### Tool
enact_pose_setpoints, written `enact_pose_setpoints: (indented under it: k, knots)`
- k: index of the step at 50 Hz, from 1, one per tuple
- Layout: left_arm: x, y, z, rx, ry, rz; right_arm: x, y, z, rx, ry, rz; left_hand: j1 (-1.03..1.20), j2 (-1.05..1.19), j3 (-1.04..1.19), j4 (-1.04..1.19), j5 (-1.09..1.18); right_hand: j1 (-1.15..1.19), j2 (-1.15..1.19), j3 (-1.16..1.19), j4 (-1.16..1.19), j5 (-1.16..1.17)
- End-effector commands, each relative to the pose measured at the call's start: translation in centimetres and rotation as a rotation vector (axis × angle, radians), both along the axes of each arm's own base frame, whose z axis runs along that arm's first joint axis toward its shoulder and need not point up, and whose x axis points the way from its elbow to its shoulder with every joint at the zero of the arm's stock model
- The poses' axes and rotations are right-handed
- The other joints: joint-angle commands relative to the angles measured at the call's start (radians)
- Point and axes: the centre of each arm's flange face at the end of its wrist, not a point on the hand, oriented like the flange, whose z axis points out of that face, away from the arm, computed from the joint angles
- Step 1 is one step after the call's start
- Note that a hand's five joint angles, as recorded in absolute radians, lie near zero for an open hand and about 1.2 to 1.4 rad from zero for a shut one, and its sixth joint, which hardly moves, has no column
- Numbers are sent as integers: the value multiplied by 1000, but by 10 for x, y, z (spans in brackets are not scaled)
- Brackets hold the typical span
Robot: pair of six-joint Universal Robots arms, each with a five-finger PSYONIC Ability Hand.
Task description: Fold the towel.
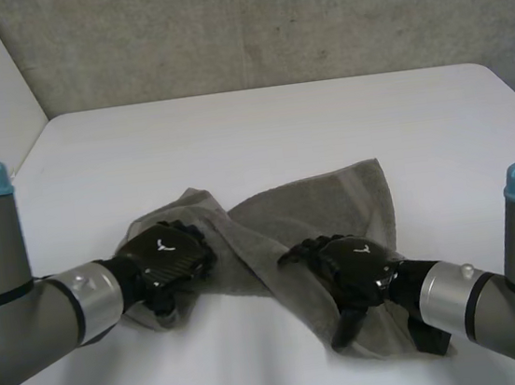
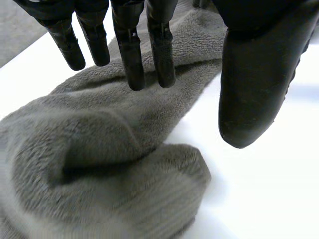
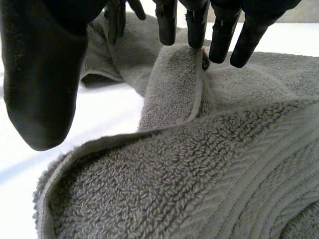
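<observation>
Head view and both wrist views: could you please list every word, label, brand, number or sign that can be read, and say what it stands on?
Readable text: none in these views.
Left hand: a small white emblem on its back, a shape rather than letters.
Right hand: the same small white emblem on its back, no letters.
Towel: plain grey, no print on the visible cloth.
Table: plain white, unmarked.
</observation>
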Motion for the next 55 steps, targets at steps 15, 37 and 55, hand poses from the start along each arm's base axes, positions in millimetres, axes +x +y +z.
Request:
enact_pose_setpoints:
  k: [15,37,55]
  knots:
    - [-27,-16,15,-161,108,-38,-3,4,24,-132,3,15,-226,-239,-44,-52,-225,-59,-78,-6,-6,-59]
    - [-98,-33,-36,-14,183,-202,-70,-46,26,-198,32,-201,-241,-254,-44,-52,-240,-59,-78,-6,-6,-59]
    - [-88,-22,-50,-3,-1,-256,-68,-37,18,-174,25,-145,-194,-207,-44,-52,-193,-59,-78,-6,-6,-59]
